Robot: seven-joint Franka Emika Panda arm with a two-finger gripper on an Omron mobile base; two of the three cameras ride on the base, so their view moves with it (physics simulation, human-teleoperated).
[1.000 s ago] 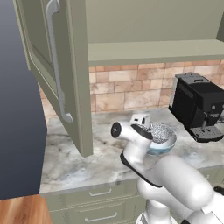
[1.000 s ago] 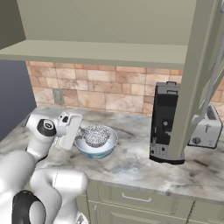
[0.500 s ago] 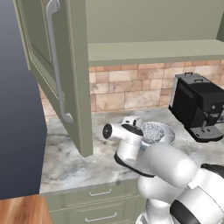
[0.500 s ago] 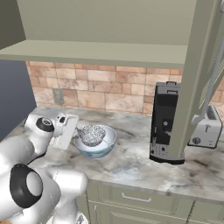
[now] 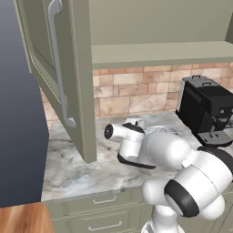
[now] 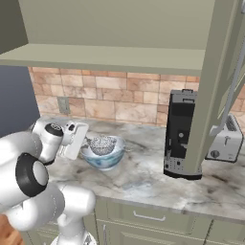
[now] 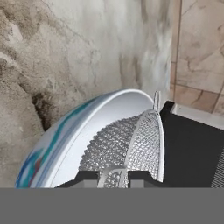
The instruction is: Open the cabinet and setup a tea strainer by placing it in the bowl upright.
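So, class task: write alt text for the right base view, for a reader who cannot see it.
A mesh tea strainer sits in a white and blue bowl on a marble counter, with the robot's gripper at the bowl's left rim. Above, the cabinet is open; a black coffee machine and a toaster stand to the right.

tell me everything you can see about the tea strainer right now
The tea strainer is a small silvery dome of fine metal mesh with a solid rim. It sits inside the bowl on the marble counter, rising above the bowl's rim. In the hand view the gripper is right at its mesh, fingers nearly closed; whether they pinch it is unclear.
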